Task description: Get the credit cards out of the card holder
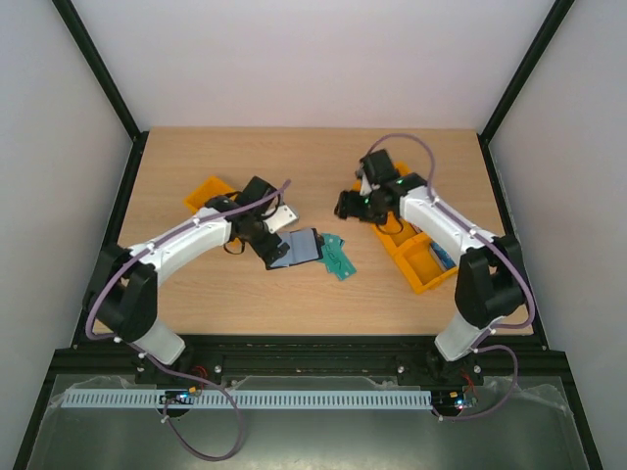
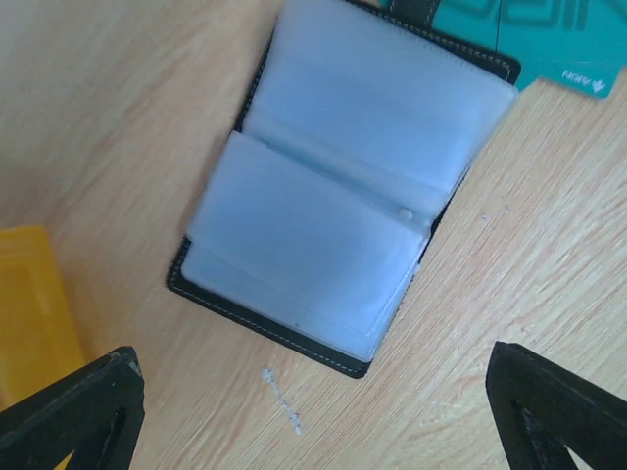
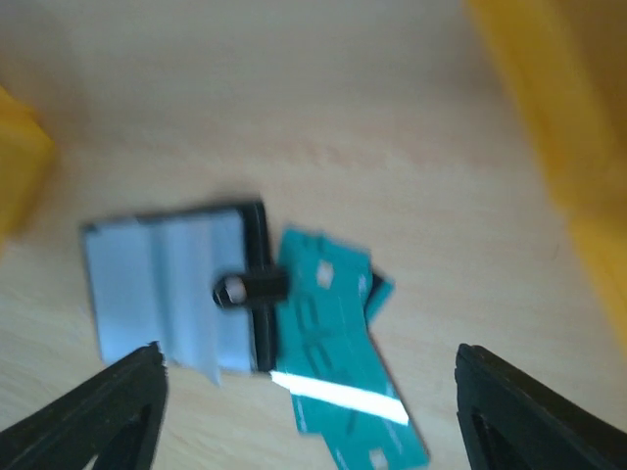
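Both gape empty — left pincer beside card holder, right pincer farther off.

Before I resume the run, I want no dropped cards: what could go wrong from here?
The credit cards lie stacked askew against the card holder, by its clasp tab; lifting one may drag the others or the holder. The holder's cloudy sleeves could hide a remaining card.
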Available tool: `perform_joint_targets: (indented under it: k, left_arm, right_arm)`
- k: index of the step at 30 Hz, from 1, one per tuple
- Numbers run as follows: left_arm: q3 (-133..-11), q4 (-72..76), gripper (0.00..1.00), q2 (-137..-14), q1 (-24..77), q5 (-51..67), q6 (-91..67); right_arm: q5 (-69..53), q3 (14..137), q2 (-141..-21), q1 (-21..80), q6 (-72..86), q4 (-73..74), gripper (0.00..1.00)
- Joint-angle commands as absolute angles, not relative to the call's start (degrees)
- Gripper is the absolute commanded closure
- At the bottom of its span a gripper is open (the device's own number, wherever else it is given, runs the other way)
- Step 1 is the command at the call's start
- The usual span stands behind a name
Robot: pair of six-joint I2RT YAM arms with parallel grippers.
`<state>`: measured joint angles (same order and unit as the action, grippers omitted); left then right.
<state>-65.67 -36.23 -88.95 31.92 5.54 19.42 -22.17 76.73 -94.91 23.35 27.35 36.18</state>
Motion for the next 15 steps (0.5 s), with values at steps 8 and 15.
perform_joint_targets:
  k: [8, 15]
  left_arm:
    - [-61.2, -22.9, 0.01, -97.8, 38.6, 0.1, 33.5]
    - [-66.3, -21.0, 0.01, -107.1, 36.5, -1.7, 29.5]
  right_arm:
    - [-15.3, 64.5, -96.8, 32.4, 24.2, 40.6, 0.24]
    - [-9.2, 60.9, -98.8, 34.3, 27.9, 39.7, 0.36]
